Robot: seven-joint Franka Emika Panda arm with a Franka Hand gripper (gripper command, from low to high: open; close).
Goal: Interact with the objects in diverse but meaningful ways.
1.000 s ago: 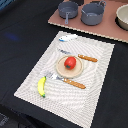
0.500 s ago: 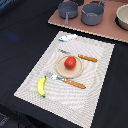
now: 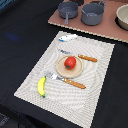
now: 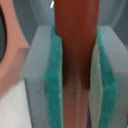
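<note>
In the wrist view my gripper [image 4: 75, 87] is shut on a brown-red sausage stick [image 4: 75, 35], which stands between the teal pads [image 4: 55, 90]. The arm and gripper are out of the exterior view. There, a red tomato [image 3: 70, 62] sits on a small round wooden plate [image 3: 60, 70] in the middle of a striped placemat [image 3: 95, 92]. A yellow banana [image 3: 42, 86] lies at the mat's near corner on the exterior view's left. The white-and-blue fish-like piece [image 3: 67, 37] lies at the mat's far edge. A small grey frying pan [image 3: 67, 10] stands on the pink board [image 3: 107, 31].
A fork [image 3: 70, 82] and a knife [image 3: 86, 58] with orange handles lie on either side of the plate. A grey pot [image 3: 93, 13] and a beige bowl [image 3: 123, 17] share the pink board at the back. The table around the mat is black.
</note>
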